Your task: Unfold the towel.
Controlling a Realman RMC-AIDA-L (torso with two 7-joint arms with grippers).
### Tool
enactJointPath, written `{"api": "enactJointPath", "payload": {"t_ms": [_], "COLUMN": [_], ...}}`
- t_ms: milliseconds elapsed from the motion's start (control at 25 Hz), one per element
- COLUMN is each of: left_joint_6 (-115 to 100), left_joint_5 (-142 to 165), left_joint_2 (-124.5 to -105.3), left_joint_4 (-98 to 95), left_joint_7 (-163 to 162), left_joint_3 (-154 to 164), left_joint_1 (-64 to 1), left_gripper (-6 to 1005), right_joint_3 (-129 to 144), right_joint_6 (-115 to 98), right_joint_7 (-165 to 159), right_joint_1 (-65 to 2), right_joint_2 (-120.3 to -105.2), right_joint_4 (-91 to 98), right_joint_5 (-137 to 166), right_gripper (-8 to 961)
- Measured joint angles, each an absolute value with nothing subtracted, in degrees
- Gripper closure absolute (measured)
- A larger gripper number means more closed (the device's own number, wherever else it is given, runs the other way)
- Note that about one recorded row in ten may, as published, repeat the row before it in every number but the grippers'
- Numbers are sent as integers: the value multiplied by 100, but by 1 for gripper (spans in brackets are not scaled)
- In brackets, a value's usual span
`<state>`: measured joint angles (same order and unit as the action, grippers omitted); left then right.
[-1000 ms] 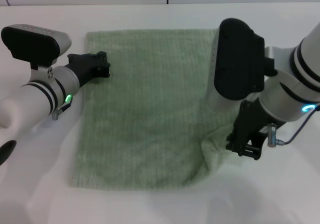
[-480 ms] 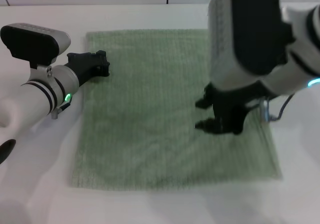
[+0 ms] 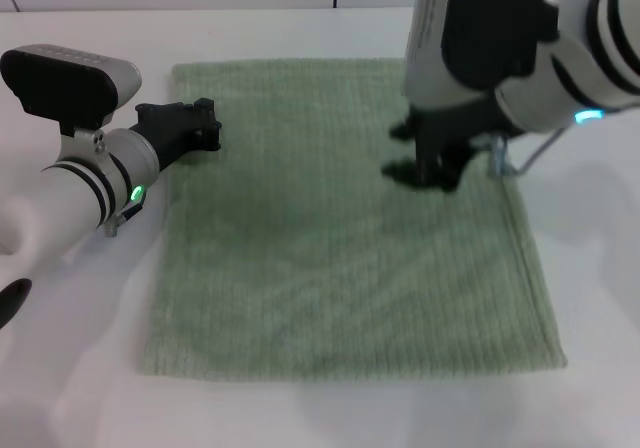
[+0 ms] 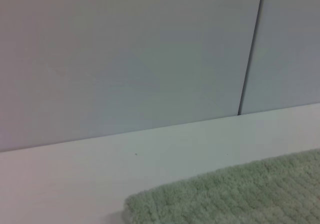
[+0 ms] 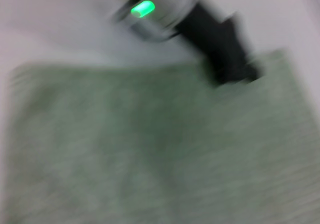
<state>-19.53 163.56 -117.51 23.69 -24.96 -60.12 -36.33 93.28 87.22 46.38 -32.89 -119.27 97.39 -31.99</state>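
Right gripper hangs over the towel's far right part, fingers spread apart, gripping nothing. Left gripper sits at the towel's far left edge; fingers closed. Towel lies flat and spread on the white table.

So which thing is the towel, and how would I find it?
Look at the white table in front of the robot. The towel is the big pale green ribbed square spread flat on it. The left gripper sits at its far left edge, and the right gripper hovers over it.
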Motion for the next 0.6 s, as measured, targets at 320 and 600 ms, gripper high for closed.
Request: {"api": "enactJointPath", "payload": {"t_ms": [320,600], "left_joint_6": [-3149,-5413], "left_joint_5": [16357,16356], "left_joint_2": [-11709,-11718], "left_joint_4": [2780,2824], "left_joint_7": [-2466,-2323], "left_joint_3": [-6214,-6766], "left_joint_1": [-3024,-2199], "left_gripper": [1001,1001], "right_joint_3": [9341,9875], "right_joint_6": [5854,3070], "right_joint_7": [4860,5036], "right_joint_1": [-2594,-1981], "right_joint_2": [-11981,-11988], "right_joint_4": [9493,8893], "right_joint_5": [-3292,-3625], "right_gripper": [589,589]}}
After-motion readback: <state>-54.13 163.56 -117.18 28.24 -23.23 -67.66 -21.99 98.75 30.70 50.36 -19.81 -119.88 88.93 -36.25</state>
